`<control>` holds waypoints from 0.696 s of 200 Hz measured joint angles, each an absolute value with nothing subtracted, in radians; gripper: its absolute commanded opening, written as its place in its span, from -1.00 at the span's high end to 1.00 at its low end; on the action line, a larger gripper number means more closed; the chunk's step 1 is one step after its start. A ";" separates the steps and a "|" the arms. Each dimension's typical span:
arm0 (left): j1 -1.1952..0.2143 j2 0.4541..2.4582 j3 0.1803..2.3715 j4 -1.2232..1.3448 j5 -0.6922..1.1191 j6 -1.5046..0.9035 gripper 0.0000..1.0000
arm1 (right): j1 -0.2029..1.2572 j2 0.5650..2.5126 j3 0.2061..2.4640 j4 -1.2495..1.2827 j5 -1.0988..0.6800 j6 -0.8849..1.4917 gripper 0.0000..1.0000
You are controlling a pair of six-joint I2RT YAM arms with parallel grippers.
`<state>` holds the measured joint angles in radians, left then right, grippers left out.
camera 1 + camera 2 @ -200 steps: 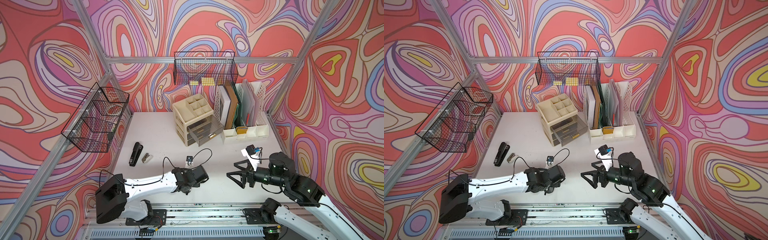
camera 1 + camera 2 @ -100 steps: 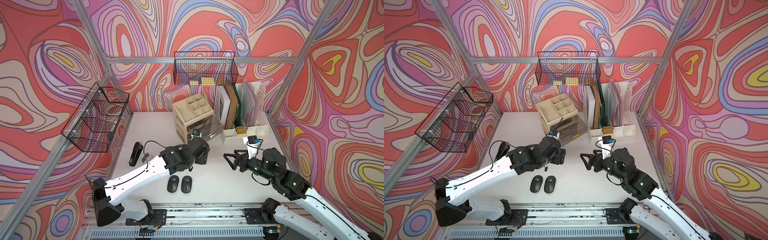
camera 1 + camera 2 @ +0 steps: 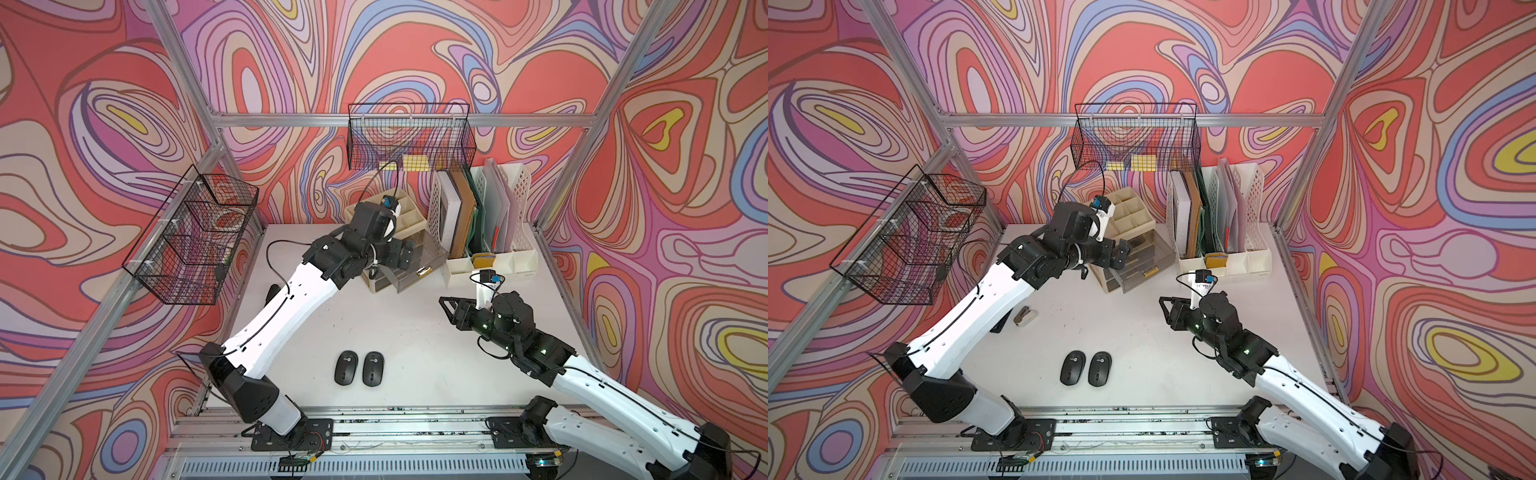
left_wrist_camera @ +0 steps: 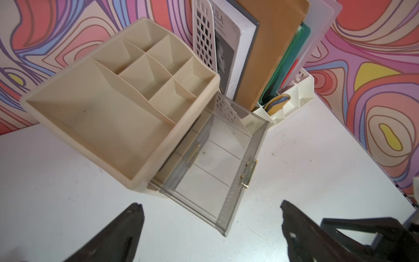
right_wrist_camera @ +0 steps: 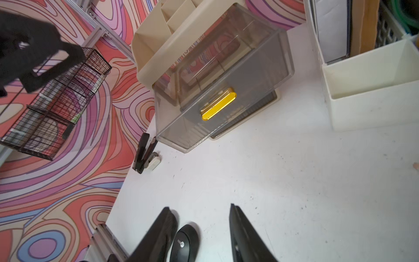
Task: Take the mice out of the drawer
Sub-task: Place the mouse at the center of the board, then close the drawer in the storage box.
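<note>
Mice out on the white tabletop [image 3: 415, 332], two of them in both top views: glossy black oval wireless mice [image 3: 346, 367] [image 3: 1072, 368], side by side near the front edge, just beside each other with a sliver of table between, long axes running front to back. A small white round logo shows on each back; finer detail is too small to tell.

They lie well apart from the drawer [image 3: 419, 264] [image 3: 1144, 259], a shallow smoky-grey translucent plastic tray with a small gold handle [image 5: 218, 104] on its front. It is pulled well out of the cream plastic desk organiser [image 4: 118, 108] at the back of the table. From the left wrist view its walls look hazy, and the pale surface beneath shows through its floor.

Over to the left gripper [image 3: 405, 254] [image 3: 1121, 254] [image 4: 210, 205]: it hangs above the drawer, its black fingers spread wide, gripping nothing.

And the right gripper [image 3: 449, 307] [image 3: 1167, 308] [image 5: 199, 207] hovers over the right side of the table, in front of the white perforated file rack [image 3: 515, 232]. Its fingers are part-way apart, with nothing clamped. In the right wrist view one mouse [image 5: 184, 242] appears in the gap, down on the table and clear of both fingers.

By the table's left edge, a long black stapler [image 5: 141, 154] lies just beside a small grey-beige staple remover [image 5: 153, 162].
</note>
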<state>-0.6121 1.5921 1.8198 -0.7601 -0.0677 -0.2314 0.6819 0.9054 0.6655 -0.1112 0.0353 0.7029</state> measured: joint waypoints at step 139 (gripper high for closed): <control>-0.345 1.709 1.824 -0.559 -0.046 -0.101 -0.99 | 0.682 1.273 0.754 0.099 0.142 0.738 1.00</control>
